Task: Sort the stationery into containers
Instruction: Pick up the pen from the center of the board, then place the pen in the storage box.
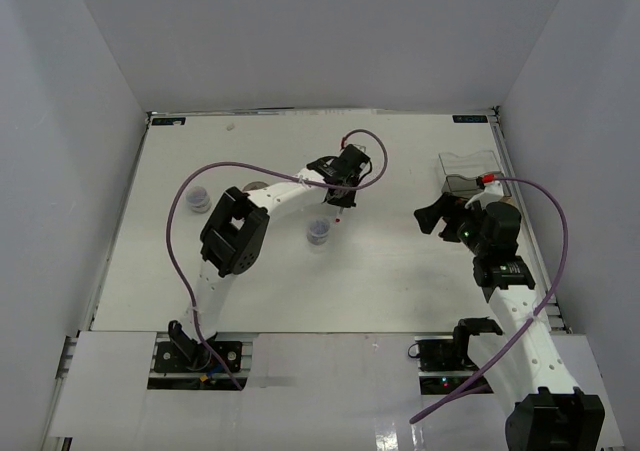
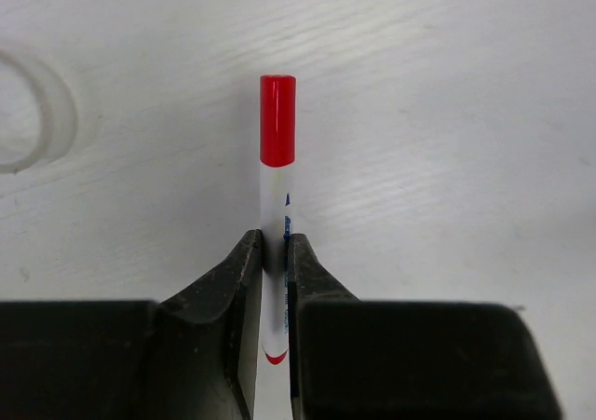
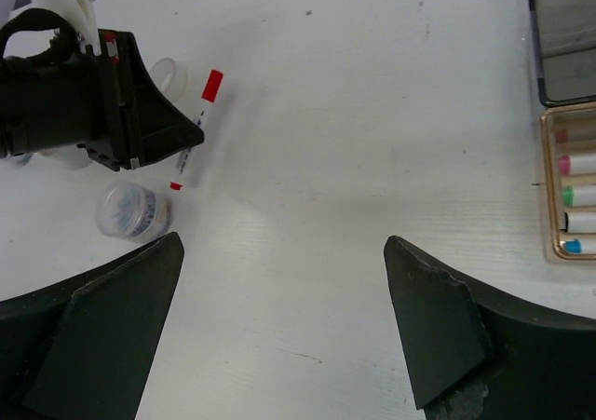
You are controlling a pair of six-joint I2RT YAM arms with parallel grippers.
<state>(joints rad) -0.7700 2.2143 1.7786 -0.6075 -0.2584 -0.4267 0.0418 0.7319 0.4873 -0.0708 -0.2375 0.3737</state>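
Observation:
My left gripper (image 2: 275, 252) is shut on the white barrel of a red-capped marker (image 2: 277, 122), cap pointing away, close over the white table; it also shows in the top view (image 1: 343, 183) and the right wrist view (image 3: 102, 103), marker slanting out of it (image 3: 197, 127). My right gripper (image 3: 284, 280) is open and empty, apart from the marker, also in the top view (image 1: 436, 215). The organiser (image 1: 468, 174) stands at the far right; its tan tray (image 3: 551, 182) holds markers with pink, green and blue caps. A clear ring (image 2: 28, 113) lies left of the marker.
One small round clear tub (image 1: 319, 231) stands just near of the left gripper, also in the right wrist view (image 3: 135, 213). A second tub (image 1: 199, 199) sits at the left. The organiser's grey-tinted compartment (image 3: 563, 38) is beside the tray. Purple cables loop over both arms.

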